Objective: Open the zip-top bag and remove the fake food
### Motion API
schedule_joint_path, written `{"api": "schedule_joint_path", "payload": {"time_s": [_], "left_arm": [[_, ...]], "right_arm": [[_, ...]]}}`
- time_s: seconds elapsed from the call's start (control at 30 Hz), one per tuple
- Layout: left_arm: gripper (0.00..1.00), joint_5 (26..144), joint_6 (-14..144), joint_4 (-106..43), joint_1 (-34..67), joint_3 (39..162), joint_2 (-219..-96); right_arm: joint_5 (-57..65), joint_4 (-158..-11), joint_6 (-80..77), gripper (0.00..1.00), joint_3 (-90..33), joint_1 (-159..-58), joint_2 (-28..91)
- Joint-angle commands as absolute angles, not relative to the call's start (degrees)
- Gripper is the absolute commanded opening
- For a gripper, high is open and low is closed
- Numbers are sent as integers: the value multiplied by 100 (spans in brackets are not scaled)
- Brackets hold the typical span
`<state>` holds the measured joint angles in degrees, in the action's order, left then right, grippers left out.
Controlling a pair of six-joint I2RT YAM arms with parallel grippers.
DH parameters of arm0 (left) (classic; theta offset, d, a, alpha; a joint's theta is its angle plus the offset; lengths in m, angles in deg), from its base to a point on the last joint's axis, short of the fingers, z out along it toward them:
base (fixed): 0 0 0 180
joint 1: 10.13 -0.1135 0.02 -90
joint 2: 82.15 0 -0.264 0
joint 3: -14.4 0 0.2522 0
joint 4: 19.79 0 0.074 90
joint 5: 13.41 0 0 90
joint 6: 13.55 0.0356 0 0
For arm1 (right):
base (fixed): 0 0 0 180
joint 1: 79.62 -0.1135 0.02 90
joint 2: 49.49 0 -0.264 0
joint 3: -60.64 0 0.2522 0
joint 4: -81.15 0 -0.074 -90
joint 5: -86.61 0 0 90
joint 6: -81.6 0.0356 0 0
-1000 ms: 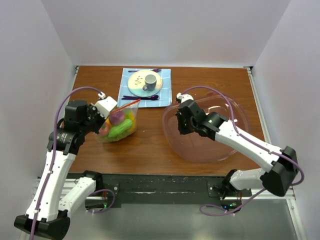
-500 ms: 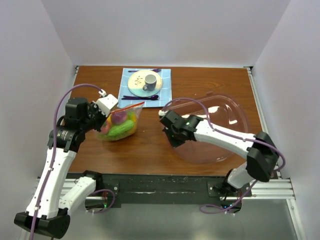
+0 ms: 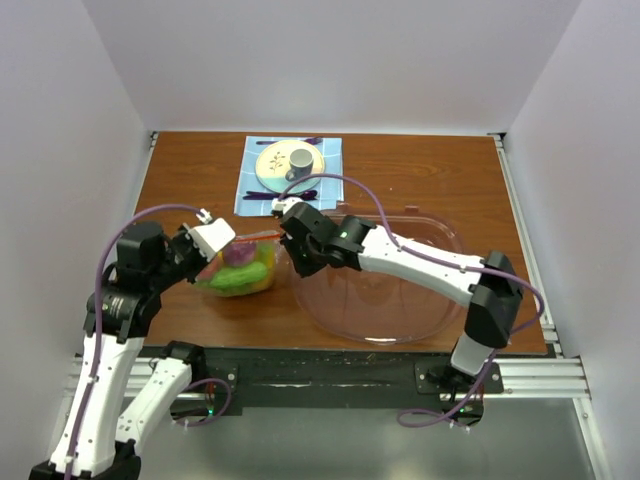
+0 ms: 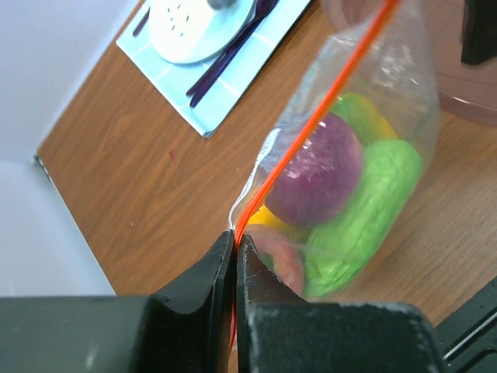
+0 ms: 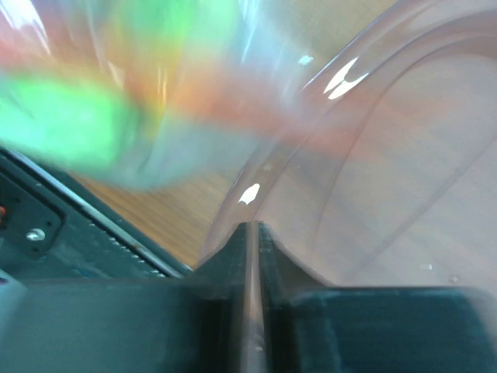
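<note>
While the left claw point(image 4: 235, 237) pinches tight on 1 corner of the clear crinkly zip-top bag point(image 4: 404, 70), small plastic fake food point(image 4: 318, 175) sits inside, just beyond its tips. Step: opening, not begun. The right claw point(image 5: 250, 230), blurred, is opening above the rim of the pinkish clear plastic bowl point(image 5: 388, 155). Next: grip the orange-red zipper strip point(image 4: 307, 124) at its far lip. No legible writing.

I have the zip-top bag point(image 4: 353, 93) just right of my left claw point(image 4: 235, 247), its corner between the fingers, fake food point(image 4: 314, 171) inside. My right claw point(image 3: 289, 252) sits just right of the bag, above the bowl point(image 3: 420, 312) rim; the bowl spreads rightward. Mat point(image 3: 252, 192) with plate point(image 3: 272, 166) and cup point(image 3: 300, 159) lies behind both claws.
</note>
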<state>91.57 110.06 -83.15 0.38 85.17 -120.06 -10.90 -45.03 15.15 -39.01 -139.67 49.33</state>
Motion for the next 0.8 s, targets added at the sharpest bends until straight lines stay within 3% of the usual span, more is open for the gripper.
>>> {"api": "schedule_joint_path", "payload": {"time_s": [0.0, 0.1, 0.27, 0.3, 0.53, 0.77], "left_arm": [[10, 9662, 11679, -8127, 16, 8432, -11634], [9, 9934, 12065, -8162, 16, 8309, -11572], [4, 10541, 12697, -8794, 16, 8563, -12142], [3, 10716, 12777, -8908, 16, 8633, -12265], [0, 11279, 13138, -9621, 16, 9187, -12864], [0, 11552, 13305, -9814, 16, 9381, -12811]], "right_arm": [[-1535, -4052, 656, 36, -4163, -13965, 3992], [-825, -4560, -126, 55, -3866, -13982, 3437], [212, -6537, -1242, 69, -2611, -14000, 2171], [484, -6810, -1322, 76, -2460, -14000, 2031], [1391, -7427, -1481, 73, -2528, -14009, 2380], [1499, -7586, -1665, 69, -2976, -14123, 3180]]}}
